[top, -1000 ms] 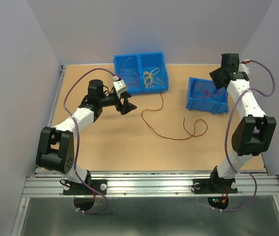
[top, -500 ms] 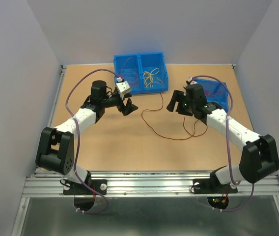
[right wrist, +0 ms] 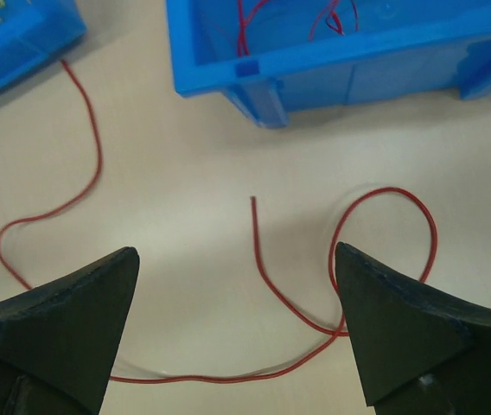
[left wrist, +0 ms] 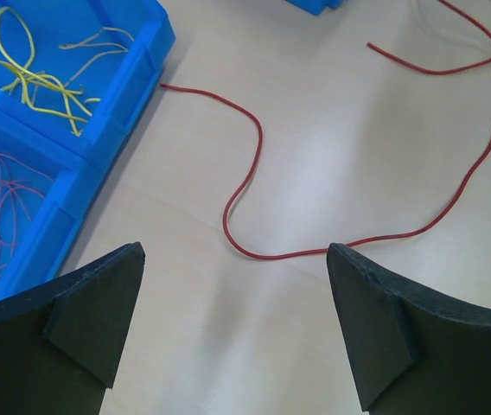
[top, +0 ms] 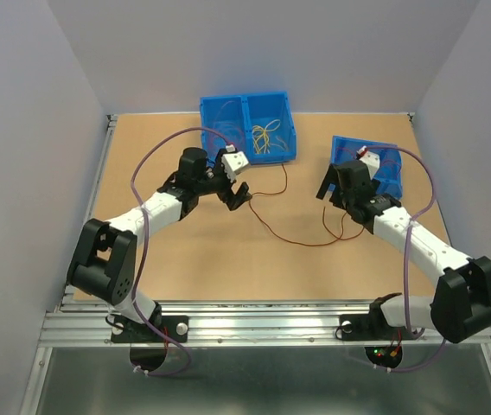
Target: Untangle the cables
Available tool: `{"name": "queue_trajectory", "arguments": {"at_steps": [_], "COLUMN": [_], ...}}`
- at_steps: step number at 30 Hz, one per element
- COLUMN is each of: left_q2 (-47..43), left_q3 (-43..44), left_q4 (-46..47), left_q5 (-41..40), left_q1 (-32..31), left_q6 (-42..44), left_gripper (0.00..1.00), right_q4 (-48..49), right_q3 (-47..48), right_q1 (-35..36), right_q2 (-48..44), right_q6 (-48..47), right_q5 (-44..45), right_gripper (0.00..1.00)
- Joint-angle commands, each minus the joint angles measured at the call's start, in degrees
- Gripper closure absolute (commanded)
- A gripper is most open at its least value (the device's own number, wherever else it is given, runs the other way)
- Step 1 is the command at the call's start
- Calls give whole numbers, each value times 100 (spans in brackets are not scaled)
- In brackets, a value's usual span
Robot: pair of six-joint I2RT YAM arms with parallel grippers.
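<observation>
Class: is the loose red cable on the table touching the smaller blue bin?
Apart. The right wrist view shows bare table between the red cable and the smaller blue bin.

Bright, even light fell from overhead, leaving only soft, faint shadows on the worktop (top: 194, 259). Both wrist views showed pale, glossy patches of glare on that surface. The red wire (left wrist: 226, 223) was sharp there, while the dark jaws at the bottom edge looked slightly soft. The top view was coarser, with fine detail barely resolved.
</observation>
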Motion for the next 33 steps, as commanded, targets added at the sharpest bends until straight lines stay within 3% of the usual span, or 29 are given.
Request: {"name": "queue_trajectory", "arguments": {"at_steps": [1, 9, 21, 33], "left_q2": [251, 989, 1491, 1632], "left_q3": [227, 850, 1238, 1370], "left_q4": [-179, -776, -1137, -1269], "left_q5": [-526, -913, -1124, -1185], "left_q1": [-237, -325, -326, -326], "left_q6": [205, 197, 153, 153], "left_gripper": [1, 1, 1, 1], "right_q4": [53, 114, 298, 1230], "right_q3": [-314, -789, -525, -833], "right_q1": [13, 13, 13, 65], "right_q2": [116, 326, 1610, 1478], "right_q6": [-43, 634, 713, -16], "right_q5": [398, 803, 30, -1860], "right_gripper": [0, 0, 0, 21]}}
